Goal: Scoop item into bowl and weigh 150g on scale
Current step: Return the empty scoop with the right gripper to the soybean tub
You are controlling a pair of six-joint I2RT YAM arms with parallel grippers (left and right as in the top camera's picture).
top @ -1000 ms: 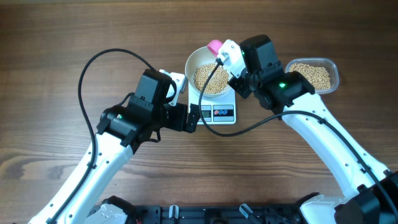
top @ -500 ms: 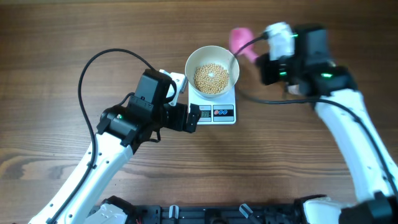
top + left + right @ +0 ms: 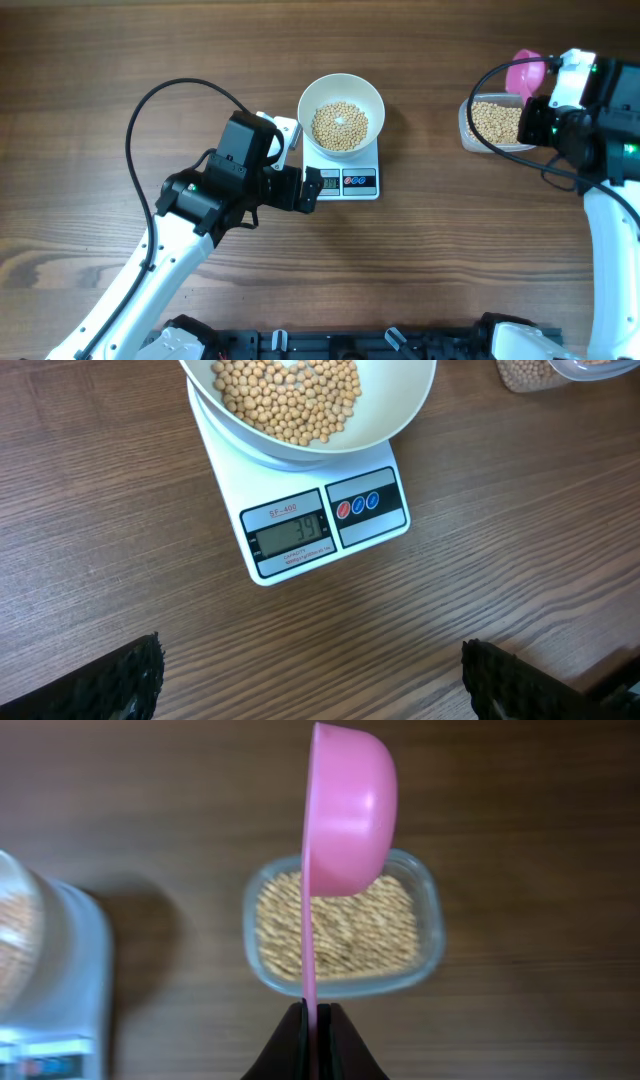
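Note:
The white bowl (image 3: 306, 100) stands on the small white scale (image 3: 350, 183) and holds a layer of tan beans (image 3: 340, 125). My left gripper (image 3: 303, 165) rests open just left of the scale, fingers (image 3: 120, 682) wide apart over bare wood, with the scale's display (image 3: 292, 535) straight ahead. My right gripper (image 3: 317, 1015) is shut on the thin handle of a pink scoop (image 3: 345, 810). It holds the scoop turned on edge above a clear tub (image 3: 430, 920) of beans (image 3: 370, 935). From overhead, the scoop (image 3: 525, 72) hangs at the tub's far right edge.
The clear plastic tub (image 3: 465, 125) sits on the wood at the right, well apart from the scale. A black cable (image 3: 150, 110) loops over the table left of the left arm. The scale and bowl show blurred at the right wrist view's left edge.
My right arm has swung right with the pink scoop, from over the bowl to above the tub. The left arm, bowl and scale have not moved.

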